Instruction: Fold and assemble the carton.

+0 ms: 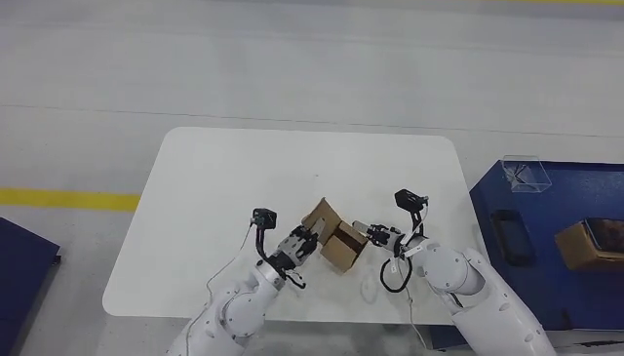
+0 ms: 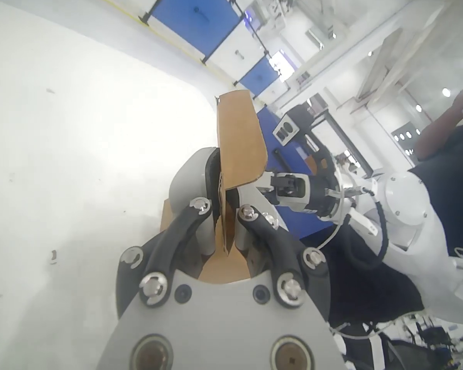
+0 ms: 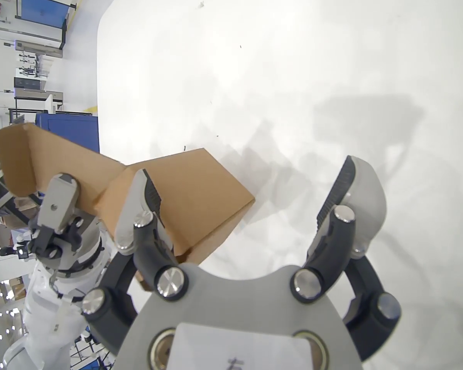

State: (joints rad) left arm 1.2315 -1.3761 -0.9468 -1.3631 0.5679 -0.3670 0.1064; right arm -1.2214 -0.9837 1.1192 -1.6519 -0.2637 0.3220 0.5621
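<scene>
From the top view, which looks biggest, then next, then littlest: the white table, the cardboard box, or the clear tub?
Biggest to littlest:
1. white table
2. cardboard box
3. clear tub, only a bit smaller than the box

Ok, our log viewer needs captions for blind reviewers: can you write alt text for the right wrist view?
The right gripper hangs open over a white table, one finger in front of a half-folded brown carton. Beyond it, the left gripper is shut on the carton's raised flap.
</scene>
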